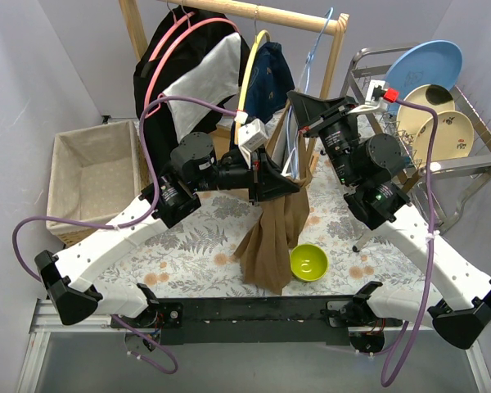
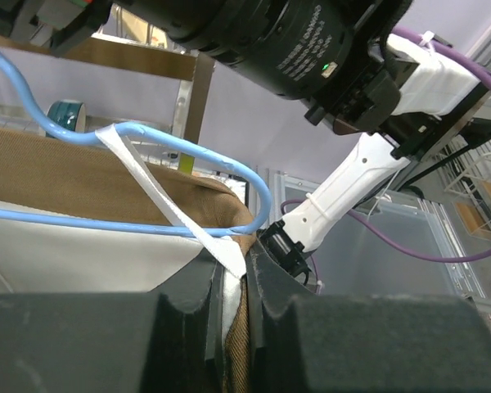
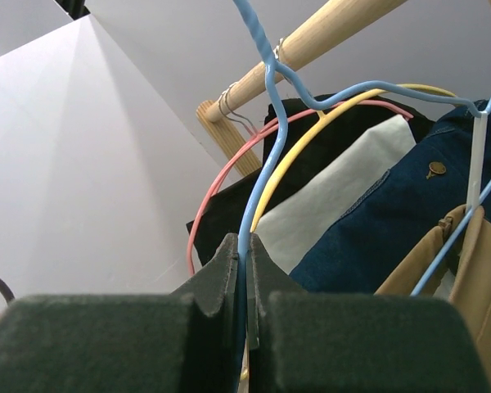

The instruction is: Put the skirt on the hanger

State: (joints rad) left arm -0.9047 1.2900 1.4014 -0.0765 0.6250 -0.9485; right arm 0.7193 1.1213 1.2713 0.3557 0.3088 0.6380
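The brown skirt [image 1: 274, 229] hangs from the blue hanger [image 1: 307, 61] over the table's middle, its hem near the green bowl. My left gripper [image 1: 290, 182] is opening slightly around the skirt's waistband and its white loop strap [image 2: 159, 196], which crosses the blue hanger's end [image 2: 245, 176]. My right gripper [image 1: 299, 102] is shut on the blue hanger's wire [image 3: 266, 131] just below the wooden rail [image 3: 327, 37]. The brown waistband also shows at the right edge of the right wrist view [image 3: 475, 270].
The wooden rack [image 1: 254, 12] carries a pink hanger [image 1: 168, 57] with a black and white garment and a yellow hanger [image 1: 250, 65] with a denim one. A green bowl [image 1: 308, 262] sits near the front. A lined basket [image 1: 90, 176] stands left, a dish rack [image 1: 438, 98] right.
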